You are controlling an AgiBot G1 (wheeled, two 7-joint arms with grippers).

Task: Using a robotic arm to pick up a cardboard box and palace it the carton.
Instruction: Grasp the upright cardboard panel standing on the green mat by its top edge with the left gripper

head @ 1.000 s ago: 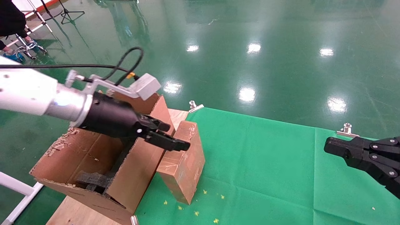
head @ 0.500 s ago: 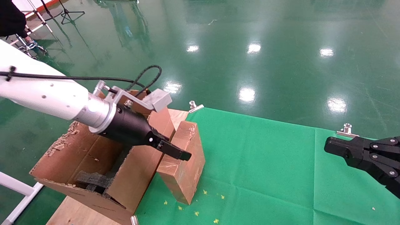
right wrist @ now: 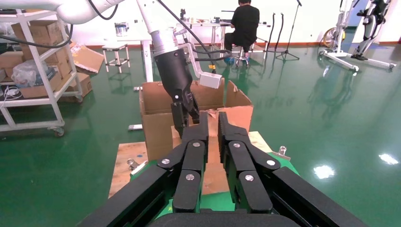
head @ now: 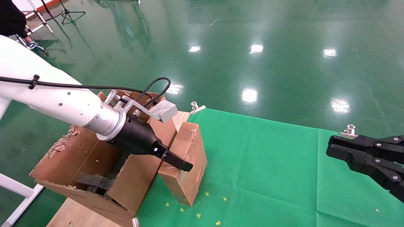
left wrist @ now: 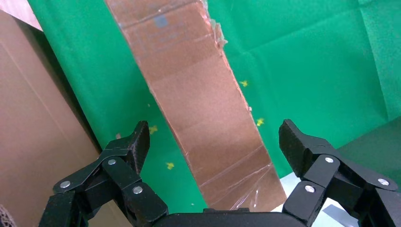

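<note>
Two spread fingers [left wrist: 132, 146] of the left gripper [left wrist: 215, 142] straddle the unlabelled cardboard box [left wrist: 203, 104]; right gripper [right wrist: 213, 125] clenched.

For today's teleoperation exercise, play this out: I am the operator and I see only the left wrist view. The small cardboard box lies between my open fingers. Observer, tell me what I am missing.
Observer: In the head view the cardboard box stands on edge on the green cloth, beside the carton.
Operator: Is the carton open to receive it?
Observer: Yes, its flaps stand up, and black foam pieces lie inside.
Operator: Where is the other arm?
Observer: The right gripper hangs over the cloth's right side, far from the box, fingers shut.
Operator: And my own?
Observer: The left gripper reaches over the carton's flap to the box's top.
</note>
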